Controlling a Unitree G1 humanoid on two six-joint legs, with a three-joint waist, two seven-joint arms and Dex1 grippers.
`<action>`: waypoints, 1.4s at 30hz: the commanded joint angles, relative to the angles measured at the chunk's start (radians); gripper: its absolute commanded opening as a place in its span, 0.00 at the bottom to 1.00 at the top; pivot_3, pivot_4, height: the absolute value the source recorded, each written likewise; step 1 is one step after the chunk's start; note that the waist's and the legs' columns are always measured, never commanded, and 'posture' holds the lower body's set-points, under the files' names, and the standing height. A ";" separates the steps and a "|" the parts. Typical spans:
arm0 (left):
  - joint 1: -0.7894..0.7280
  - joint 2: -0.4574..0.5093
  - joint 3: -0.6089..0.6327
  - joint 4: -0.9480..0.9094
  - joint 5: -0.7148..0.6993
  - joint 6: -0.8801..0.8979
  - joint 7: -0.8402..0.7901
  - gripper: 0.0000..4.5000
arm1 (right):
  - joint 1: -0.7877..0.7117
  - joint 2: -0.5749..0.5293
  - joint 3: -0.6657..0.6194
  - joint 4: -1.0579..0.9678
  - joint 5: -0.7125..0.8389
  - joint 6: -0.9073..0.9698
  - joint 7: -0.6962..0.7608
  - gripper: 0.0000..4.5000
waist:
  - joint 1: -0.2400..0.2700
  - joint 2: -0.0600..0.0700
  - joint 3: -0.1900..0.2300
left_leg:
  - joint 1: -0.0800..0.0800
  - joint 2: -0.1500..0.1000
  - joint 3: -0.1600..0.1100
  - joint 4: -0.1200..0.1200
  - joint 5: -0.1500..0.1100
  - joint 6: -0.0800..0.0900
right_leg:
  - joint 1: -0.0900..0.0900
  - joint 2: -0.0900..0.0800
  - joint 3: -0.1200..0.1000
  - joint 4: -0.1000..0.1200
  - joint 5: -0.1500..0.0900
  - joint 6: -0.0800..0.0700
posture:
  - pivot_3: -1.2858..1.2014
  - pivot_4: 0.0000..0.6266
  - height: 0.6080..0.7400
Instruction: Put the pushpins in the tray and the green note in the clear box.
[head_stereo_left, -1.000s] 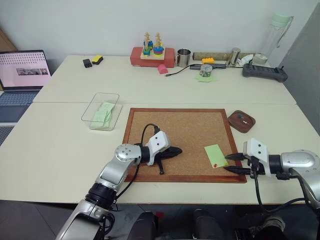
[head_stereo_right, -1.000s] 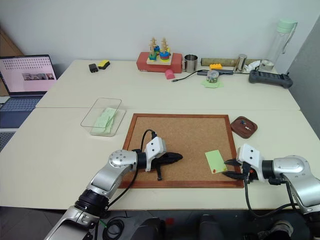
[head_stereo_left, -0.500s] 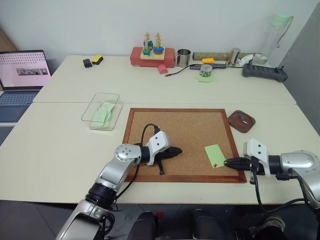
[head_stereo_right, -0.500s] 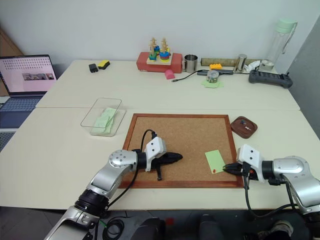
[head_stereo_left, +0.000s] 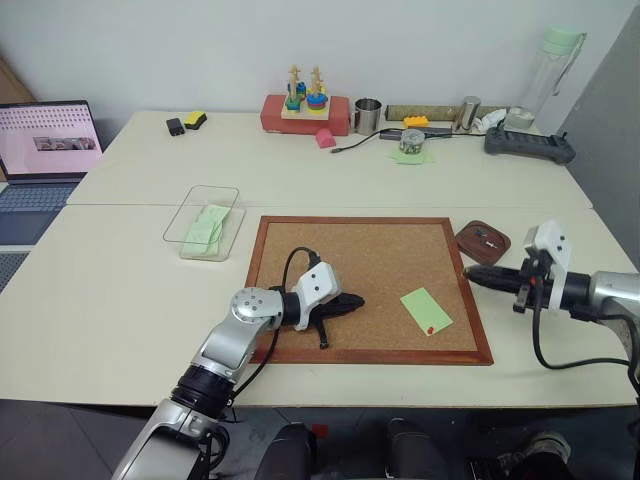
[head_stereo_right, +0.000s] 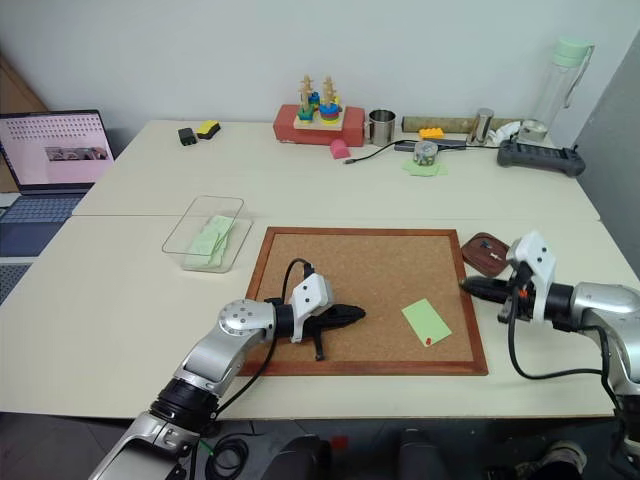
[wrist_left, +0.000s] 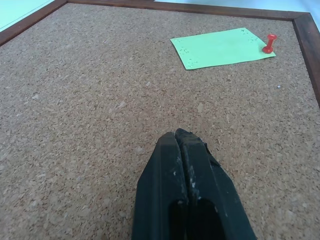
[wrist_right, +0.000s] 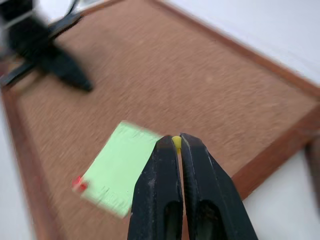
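Observation:
The green note lies on the cork board, held at its near corner by the red pushpin. My right gripper hovers over the board's right frame, just in front of the brown tray. It is shut on the yellow pushpin, which peeks out between the tips. My left gripper is shut on nothing and rests low over the board, left of the note and the red pushpin. The clear box stands left of the board.
The clear box holds pale mint papers. A laptop sits at the far left. Along the back edge are a red toy block, a metal cup, a bottle and a black controller.
My right gripper closed at the note's right edge, then rose and swung back to the right, beside the tray. The note turned slightly on the board. The left arm stayed still.

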 joint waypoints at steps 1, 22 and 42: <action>0.005 0.004 -0.013 0.032 0.032 0.012 0.012 0.00 | -0.122 0.064 -0.008 0.147 -0.117 -0.057 -0.214 0.02 | 0.000 0.000 0.000 | 0.000 0.000 0.000 0.000 0.000 0.000 | 0.000 0.000 0.000 0.000 0.000 0.000 | 0.52 0.24 1.00; 0.012 0.010 -0.006 0.014 0.028 0.026 0.020 0.00 | -0.258 0.179 -0.039 0.426 -0.225 -0.204 -0.406 0.52 | -0.002 0.001 -0.001 | -0.001 0.000 0.002 -0.002 0.000 0.000 | -0.002 0.000 0.000 0.001 0.001 -0.002 | 0.52 0.24 1.00; 0.005 0.007 -0.004 0.031 0.031 0.016 0.017 0.00 | 0.236 -0.090 0.145 -0.262 -0.074 -0.125 0.140 0.64 | 0.002 0.001 -0.001 | -0.001 0.000 0.000 -0.001 0.000 0.001 | 0.000 0.000 -0.001 0.000 -0.002 0.003 | 0.52 0.24 1.00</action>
